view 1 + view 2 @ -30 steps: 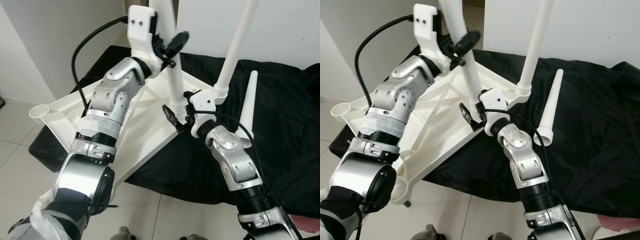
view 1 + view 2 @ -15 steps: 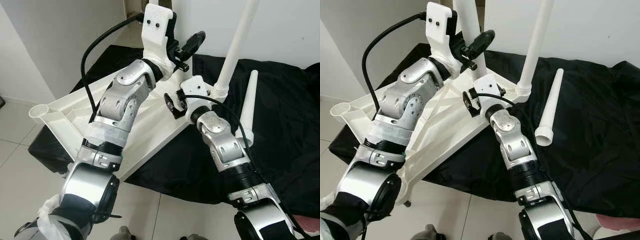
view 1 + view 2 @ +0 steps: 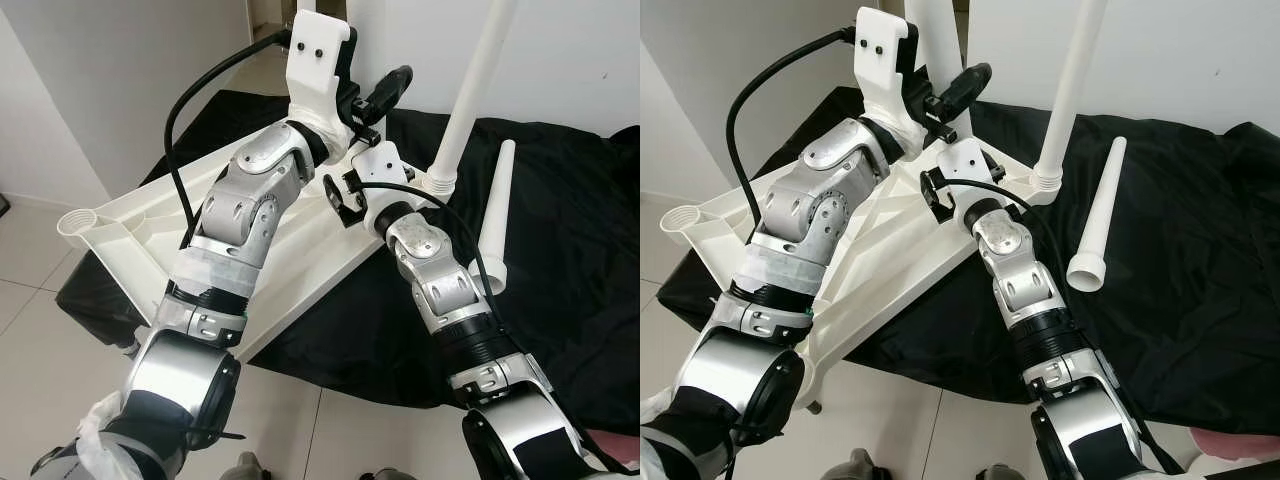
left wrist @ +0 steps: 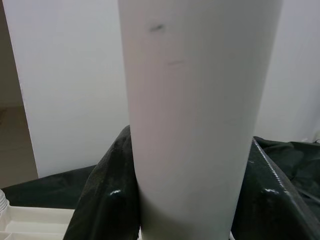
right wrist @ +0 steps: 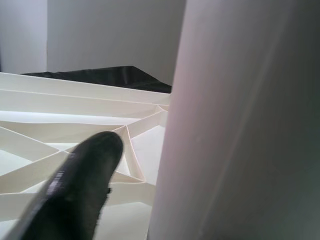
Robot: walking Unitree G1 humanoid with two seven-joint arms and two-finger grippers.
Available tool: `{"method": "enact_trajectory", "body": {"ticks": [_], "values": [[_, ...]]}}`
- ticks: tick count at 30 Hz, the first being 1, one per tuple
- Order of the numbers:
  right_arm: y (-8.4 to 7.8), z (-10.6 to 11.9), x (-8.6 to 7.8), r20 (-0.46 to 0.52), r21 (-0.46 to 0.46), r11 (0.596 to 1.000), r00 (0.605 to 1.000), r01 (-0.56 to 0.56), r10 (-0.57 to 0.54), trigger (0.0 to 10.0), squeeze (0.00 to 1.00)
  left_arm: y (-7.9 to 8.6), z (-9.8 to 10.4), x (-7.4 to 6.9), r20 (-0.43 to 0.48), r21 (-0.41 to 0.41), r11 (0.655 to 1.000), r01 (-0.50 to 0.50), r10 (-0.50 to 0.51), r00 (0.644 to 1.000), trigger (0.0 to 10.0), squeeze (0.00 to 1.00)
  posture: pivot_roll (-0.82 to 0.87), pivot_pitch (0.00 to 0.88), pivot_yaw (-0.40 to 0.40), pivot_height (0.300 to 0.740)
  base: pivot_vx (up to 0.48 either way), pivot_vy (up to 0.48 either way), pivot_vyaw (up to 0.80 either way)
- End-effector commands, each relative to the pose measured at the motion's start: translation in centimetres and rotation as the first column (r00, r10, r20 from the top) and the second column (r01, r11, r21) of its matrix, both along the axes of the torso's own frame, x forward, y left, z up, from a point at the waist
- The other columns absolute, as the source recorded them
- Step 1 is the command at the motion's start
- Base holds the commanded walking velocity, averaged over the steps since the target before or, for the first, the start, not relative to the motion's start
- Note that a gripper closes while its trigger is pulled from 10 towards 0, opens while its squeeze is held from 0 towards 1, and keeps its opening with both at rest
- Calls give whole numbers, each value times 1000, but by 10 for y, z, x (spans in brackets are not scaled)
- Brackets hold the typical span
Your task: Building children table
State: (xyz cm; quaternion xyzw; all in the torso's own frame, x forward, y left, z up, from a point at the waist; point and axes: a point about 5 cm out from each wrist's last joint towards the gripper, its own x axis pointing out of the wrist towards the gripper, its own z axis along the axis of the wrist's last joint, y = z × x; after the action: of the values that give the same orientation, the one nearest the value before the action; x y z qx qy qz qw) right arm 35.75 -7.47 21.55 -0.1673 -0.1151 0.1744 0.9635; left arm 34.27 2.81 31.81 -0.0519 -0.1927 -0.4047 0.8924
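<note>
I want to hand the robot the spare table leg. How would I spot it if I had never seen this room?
Look at the black cloth spread under the upturned white tabletop. Just right of the tabletop's far corner, one white leg lies flat on the cloth. One other leg stands upright on the tabletop and the robot holds another; this one alone lies loose, wide end nearest the robot.

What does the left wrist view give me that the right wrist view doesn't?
Left wrist view alone: the two black fingers of the left gripper, one on each side of the white leg. Right wrist view alone: the ribbed underside of the upturned tabletop and one black finger of the right gripper. Both: the same white leg close up, crossing the frame from edge to edge.
</note>
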Motion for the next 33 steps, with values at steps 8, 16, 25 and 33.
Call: {"method": "enact_trajectory", "body": {"ticks": [8,16,25,33], "values": [[4,-2,0,-1,6,1000,1000,-21,21,0,0,-2,2,-4,17,10,1000,5,-5,1000,10000,0,-5,0,14,740,0,0,0],[-2,-8,2,-38,64,997,998,44,-42,10000,0,-1,5,-6,-1,-23,998,49,-50,999,10000,1000,0,1,18,740,0,0,0],[-11,-8,6,-59,143,981,991,127,-120,10000,0,2,9,-11,-10,-96,989,112,-114,993,10000,0,1,9,30,740,0,0,0],[-38,-6,3,-41,261,933,969,247,-245,10000,0,27,7,-6,-65,-206,971,119,-135,989,10000,0,-2,15,34,740,0,0,0]]}}
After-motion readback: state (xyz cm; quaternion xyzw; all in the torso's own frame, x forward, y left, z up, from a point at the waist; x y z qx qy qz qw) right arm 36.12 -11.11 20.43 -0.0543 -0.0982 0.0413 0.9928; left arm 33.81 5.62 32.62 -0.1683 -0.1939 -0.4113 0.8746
